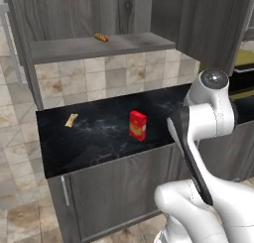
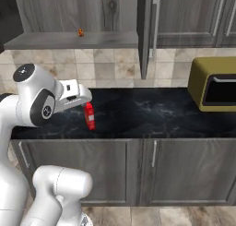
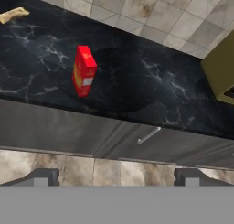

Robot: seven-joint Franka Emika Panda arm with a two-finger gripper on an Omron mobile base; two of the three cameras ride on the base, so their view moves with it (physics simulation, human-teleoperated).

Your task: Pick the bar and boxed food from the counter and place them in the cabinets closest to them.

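Red carton of boxed food (image 1: 138, 125) upright on the black marble counter (image 1: 99, 133), nearer the front edge, free of any contact. In the hand view, same carton (image 3: 84, 71) standing well ahead of the gripper (image 3: 114, 176), whose two dark fingertips (image 3: 43, 176) sit far apart at the bottom edge, spread wide and holding nothing. From the right base camera, carton (image 2: 89, 115) just beyond and below the white hand, partly overlapped by it in the picture.

Small reddish-orange item (image 1: 101, 37) lying on the grey shelf floor of the open wall cabinet (image 1: 89, 46) above the counter; too small to tell whether it is the bar. Cabinet door (image 2: 146, 31) swung open, seen edge-on from the right.

Pale tan stick (image 1: 71, 120) flat on the counter, well to the left of the carton, near the tiled backsplash (image 1: 109, 78). Olive-yellow toaster oven (image 2: 213, 84) on the counter, well to the right of the carton. Grey wood base cupboards (image 2: 138, 169) beneath, doors closed.
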